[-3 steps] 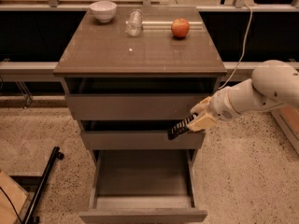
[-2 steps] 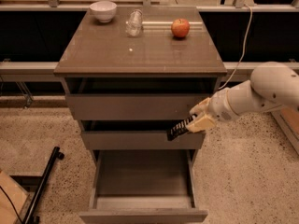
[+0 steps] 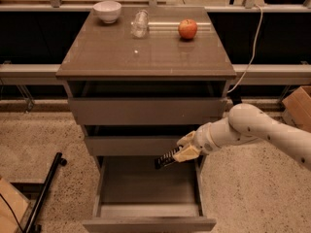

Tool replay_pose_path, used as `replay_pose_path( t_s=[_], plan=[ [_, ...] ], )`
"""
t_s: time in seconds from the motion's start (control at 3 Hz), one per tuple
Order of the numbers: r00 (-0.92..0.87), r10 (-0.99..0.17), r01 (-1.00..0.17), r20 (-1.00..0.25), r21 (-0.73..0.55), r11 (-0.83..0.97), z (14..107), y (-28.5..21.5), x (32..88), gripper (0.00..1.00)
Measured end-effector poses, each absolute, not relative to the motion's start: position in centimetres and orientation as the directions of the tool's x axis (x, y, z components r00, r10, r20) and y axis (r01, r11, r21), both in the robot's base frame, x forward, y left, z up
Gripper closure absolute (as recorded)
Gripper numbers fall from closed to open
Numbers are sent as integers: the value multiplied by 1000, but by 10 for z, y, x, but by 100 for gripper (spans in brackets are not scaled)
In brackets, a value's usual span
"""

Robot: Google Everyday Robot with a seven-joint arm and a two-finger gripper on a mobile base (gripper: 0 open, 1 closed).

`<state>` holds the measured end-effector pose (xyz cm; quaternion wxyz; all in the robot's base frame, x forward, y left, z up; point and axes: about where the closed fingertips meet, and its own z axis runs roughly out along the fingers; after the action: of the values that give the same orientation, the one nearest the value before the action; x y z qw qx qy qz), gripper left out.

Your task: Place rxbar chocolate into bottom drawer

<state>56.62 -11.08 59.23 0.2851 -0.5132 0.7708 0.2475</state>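
My gripper (image 3: pixel 185 148) is shut on the rxbar chocolate (image 3: pixel 166 159), a dark flat bar with pale lettering that sticks out to the lower left of the fingers. It hangs above the back right part of the bottom drawer (image 3: pixel 148 215), which is pulled wide open with a bare grey floor. The bar is in front of the middle drawer's front and is not touching the floor of the bottom drawer. My white arm (image 3: pixel 262 130) reaches in from the right.
On the cabinet top (image 3: pixel 146 52) stand a white bowl (image 3: pixel 107 10), a clear glass (image 3: pixel 139 24) and a red-orange apple (image 3: pixel 187 28). A cardboard box (image 3: pixel 297 107) sits at the right. A black bar (image 3: pixel 44 191) lies on the floor at the left.
My gripper with the bar has moved slightly left and down, over the open bottom drawer. Nothing else has moved.
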Motion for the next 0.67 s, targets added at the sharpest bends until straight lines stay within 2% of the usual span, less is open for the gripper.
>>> replay_pose_path(
  t_s=[0.67],
  plan=[
    [-282,-670,-942,-687,68,328,541,-91,569,100]
  ],
)
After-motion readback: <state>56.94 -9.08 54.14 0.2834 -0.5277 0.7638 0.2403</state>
